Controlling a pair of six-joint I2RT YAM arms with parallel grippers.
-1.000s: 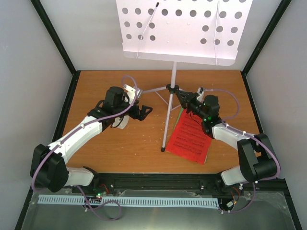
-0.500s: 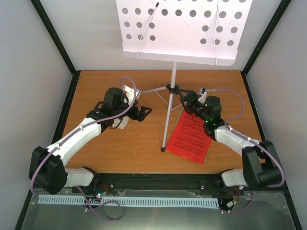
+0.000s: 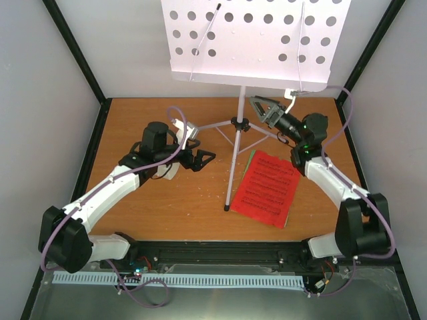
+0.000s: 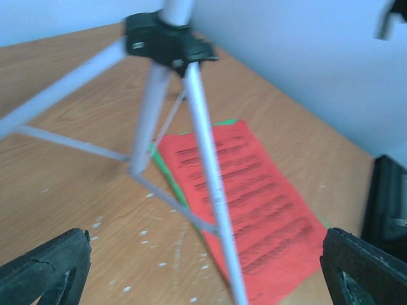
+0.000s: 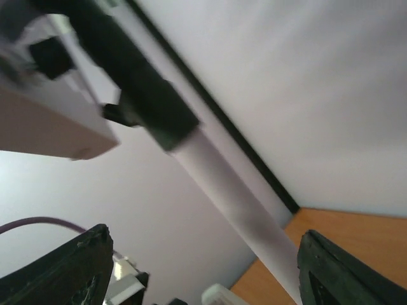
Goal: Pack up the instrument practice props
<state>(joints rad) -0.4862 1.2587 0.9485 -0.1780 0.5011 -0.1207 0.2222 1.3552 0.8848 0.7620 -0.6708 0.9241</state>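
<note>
Nothing here can actually be read. The only printing I can spot is on the flat red paper sheet-music page [image 3: 267, 189], lying just right of the thin silver metal tripod [image 3: 235, 150]. Rows of dark marks run across it. From overhead they are too small, and in the left wrist view too blurred, to make out as words, notes or numbers.
</note>
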